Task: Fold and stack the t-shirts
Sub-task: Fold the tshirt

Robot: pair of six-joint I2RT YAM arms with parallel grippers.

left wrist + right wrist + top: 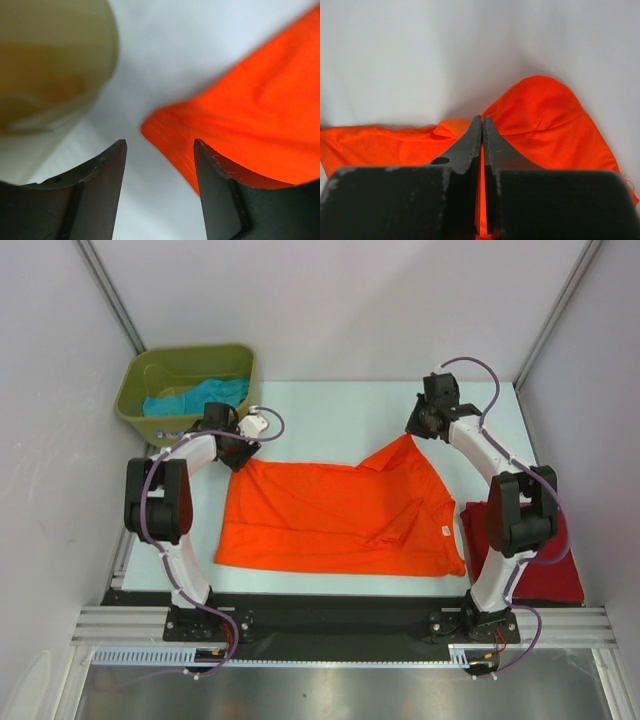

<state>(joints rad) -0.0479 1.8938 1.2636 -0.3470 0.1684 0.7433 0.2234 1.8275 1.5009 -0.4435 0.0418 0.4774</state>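
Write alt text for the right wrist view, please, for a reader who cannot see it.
The right gripper is shut on a thin fold of the orange t-shirt, which lies rumpled on the white table.

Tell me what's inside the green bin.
A crumpled teal shirt lies in the bin, toward its near right side. Anything beneath the shirt is hidden, and the left arm covers the bin's near right corner.
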